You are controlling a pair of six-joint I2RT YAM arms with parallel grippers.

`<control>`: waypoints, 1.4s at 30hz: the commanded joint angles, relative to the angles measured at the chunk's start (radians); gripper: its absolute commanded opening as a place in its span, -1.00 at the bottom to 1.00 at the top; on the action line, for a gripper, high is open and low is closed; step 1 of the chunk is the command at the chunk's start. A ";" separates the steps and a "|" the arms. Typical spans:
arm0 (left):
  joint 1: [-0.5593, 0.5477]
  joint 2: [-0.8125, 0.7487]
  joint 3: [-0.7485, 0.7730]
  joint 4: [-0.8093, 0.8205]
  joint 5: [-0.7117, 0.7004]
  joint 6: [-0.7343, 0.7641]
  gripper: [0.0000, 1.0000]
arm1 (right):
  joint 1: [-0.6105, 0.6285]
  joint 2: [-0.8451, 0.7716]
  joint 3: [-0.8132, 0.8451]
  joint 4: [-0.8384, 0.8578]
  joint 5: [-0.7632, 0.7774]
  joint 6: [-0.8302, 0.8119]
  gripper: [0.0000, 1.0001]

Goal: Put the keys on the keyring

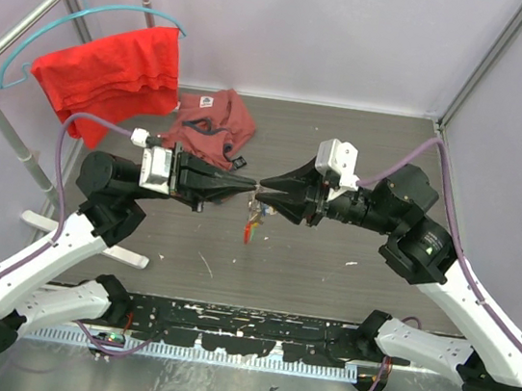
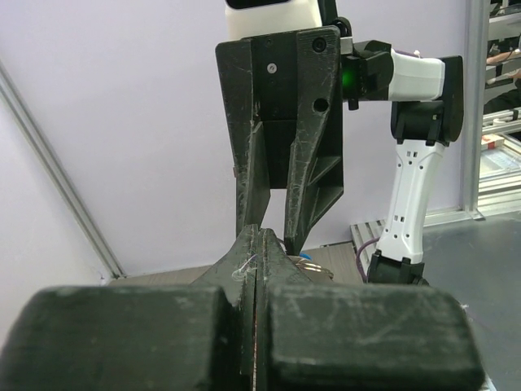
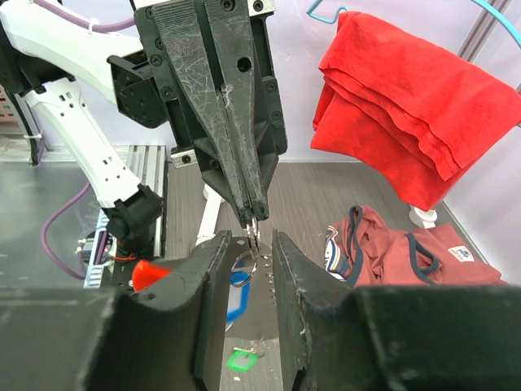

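Above the table's middle my two grippers meet tip to tip. My left gripper (image 1: 253, 188) (image 2: 258, 238) is shut on the keyring (image 3: 253, 238), a thin silvery ring pinched at its top by the fingertips (image 3: 254, 213). The ring's red tag (image 1: 247, 232) (image 3: 150, 273) hangs below. My right gripper (image 1: 264, 193) (image 3: 251, 241) faces it with its jaws apart, and the ring hangs in the gap without showing any touch. A blue key head (image 3: 237, 292) dangles under the ring. A green key head (image 3: 242, 359) shows lower down, and I cannot tell whether it hangs or lies on the table.
A red cloth (image 1: 114, 68) hangs on a teal hanger on the rack at the back left. A maroon garment (image 1: 215, 121) lies on the table behind the grippers. The rack's white foot (image 1: 126, 254) sits by the left arm. Walls close in at the back and the right.
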 commanded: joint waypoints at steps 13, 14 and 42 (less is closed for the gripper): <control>-0.002 -0.003 0.026 0.040 0.003 -0.005 -1.00 | -0.001 0.002 0.034 0.018 0.012 -0.013 -0.98; -0.003 -0.002 0.032 0.025 0.004 -0.005 -1.00 | -0.001 0.007 0.045 -0.003 0.018 -0.021 -0.98; -0.004 0.109 0.392 -1.017 -0.004 0.487 -0.22 | 0.072 0.311 0.584 -0.825 0.219 -0.191 -0.99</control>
